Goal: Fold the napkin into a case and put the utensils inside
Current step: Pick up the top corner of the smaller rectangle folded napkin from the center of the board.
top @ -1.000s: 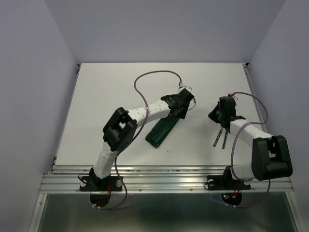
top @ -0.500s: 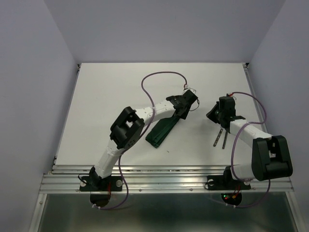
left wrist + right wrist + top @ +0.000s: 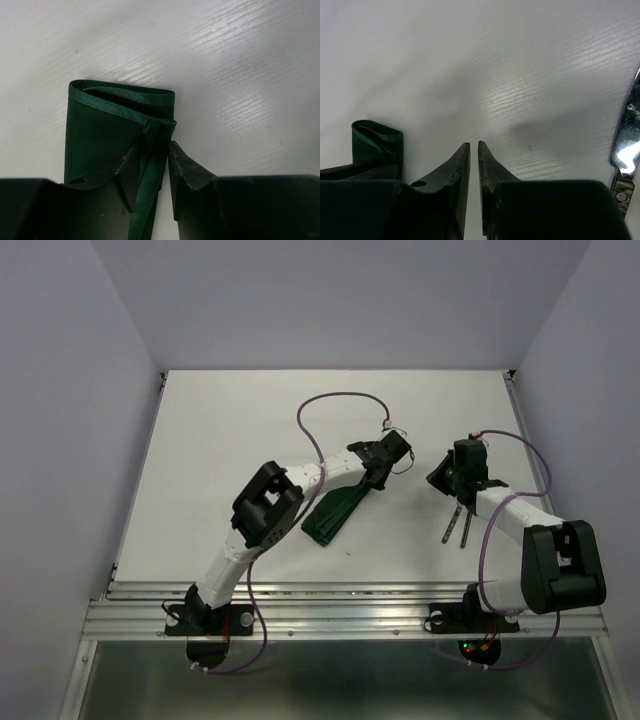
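While pale lilac walls (image 3: 330, 300) enclose our white grained tabletop (image 3: 230, 430), the left fingers (image 3: 187, 170) are closing on the dark green folded cloth case (image 3: 100, 135). Our right fingers (image 3: 490, 170), nearly shut, hold nothing.

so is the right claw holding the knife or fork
No, the right claw is nearly shut on nothing above bare table, and the utensils lie beside it.
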You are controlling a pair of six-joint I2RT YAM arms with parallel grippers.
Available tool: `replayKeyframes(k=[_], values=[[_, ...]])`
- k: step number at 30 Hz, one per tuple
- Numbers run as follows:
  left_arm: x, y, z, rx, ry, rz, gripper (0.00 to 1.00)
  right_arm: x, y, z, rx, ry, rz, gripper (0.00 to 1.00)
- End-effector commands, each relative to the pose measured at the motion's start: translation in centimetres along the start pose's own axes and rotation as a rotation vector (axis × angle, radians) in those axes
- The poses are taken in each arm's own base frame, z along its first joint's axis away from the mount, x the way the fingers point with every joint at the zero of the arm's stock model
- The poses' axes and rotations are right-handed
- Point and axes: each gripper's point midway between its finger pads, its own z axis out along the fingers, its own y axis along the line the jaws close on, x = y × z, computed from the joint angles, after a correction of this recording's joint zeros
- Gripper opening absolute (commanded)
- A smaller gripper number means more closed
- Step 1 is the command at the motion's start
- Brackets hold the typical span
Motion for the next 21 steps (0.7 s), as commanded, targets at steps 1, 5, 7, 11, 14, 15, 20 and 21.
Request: replayKeyframes(k=[1,5,7,11,14,15,20,21], values=[[-2.1,-0.2,-1.2,-0.009,-0.053,0.007,0.37,-1.0,1.0,-0.1,-0.033,-0.029,0.002,0.18],[-2.2,-0.1,-1.3,-0.014,-0.053,0.012,0.25,-1.0,1.1,-0.1,-0.036,-0.025,0.001,0.17],[-2.2,-0.1,-1.6,-0.009,-0.053,0.012,0.21,-0.9,1.2,-0.1,-0.041,-0.022,0.001,0.18],[-2.4,-0.4,-2.5,0.028,-0.063,0.019,0.08,-0.8,1.6,-0.1,-0.066,-0.007,-0.028,0.17],[-2.7,-0.5,-3.1,0.076,-0.068,0.015,0.00,-0.3,3.1,-0.3,-0.150,0.038,-0.081,0.18],[-2.7,-0.9,-3.4,0.111,-0.063,0.011,0.00,0.0,3.6,-0.4,-0.180,0.056,-0.091,0.19],[-2.9,0.2,-4.7,0.225,-0.077,-0.064,0.00,0.5,5.0,-0.9,-0.240,0.079,-0.176,0.23],[-3.0,0.0,-5.1,0.267,-0.078,-0.081,0.00,1.0,5.6,-1.1,-0.253,0.086,-0.195,0.24]])
